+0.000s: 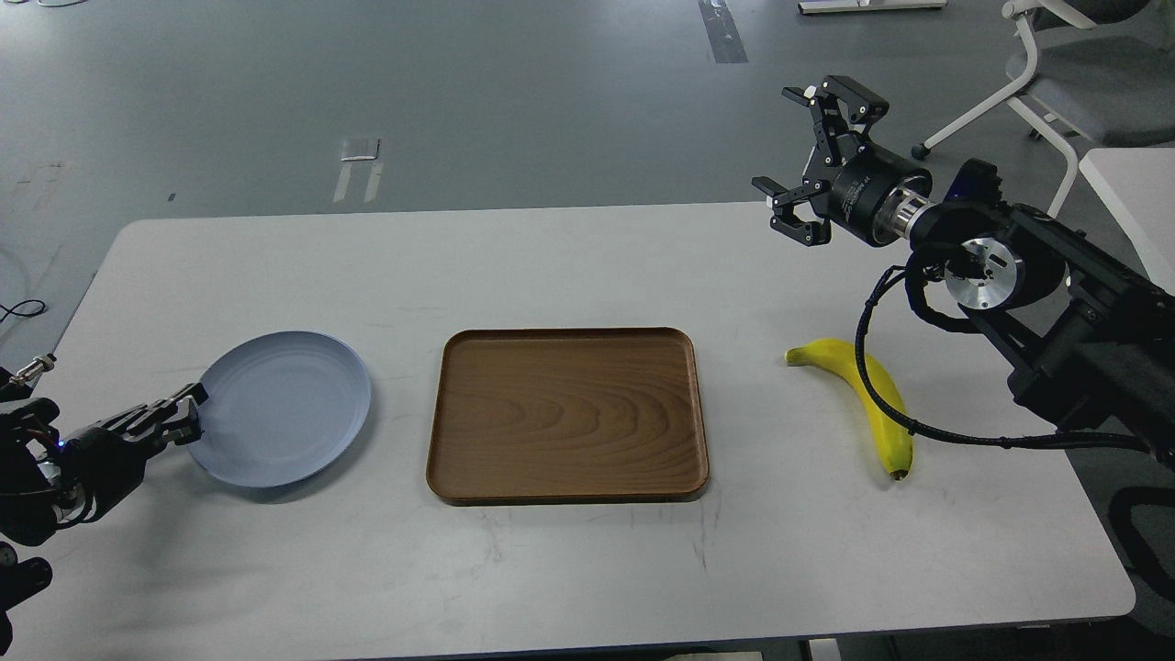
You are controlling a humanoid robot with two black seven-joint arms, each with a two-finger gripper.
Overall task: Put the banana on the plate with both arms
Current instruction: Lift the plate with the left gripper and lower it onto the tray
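The pale blue-grey plate (pixel 285 410) is at the left of the white table, its left edge tipped slightly up with a shadow under it. My left gripper (pixel 188 418) is shut on the plate's left rim. The yellow banana (pixel 867 395) lies flat at the right of the table, stem end to the far left and dark tip toward me. My right gripper (pixel 780 138) is open and empty, held high above the table's far right, well beyond the banana. A black cable from the right arm hangs across the banana.
A rectangular brown wooden tray (pixel 567 413) lies in the middle of the table between plate and banana. A white office chair (pixel 1056 64) and another white table edge (pixel 1129 193) stand at the back right. The table's right edge is near the banana.
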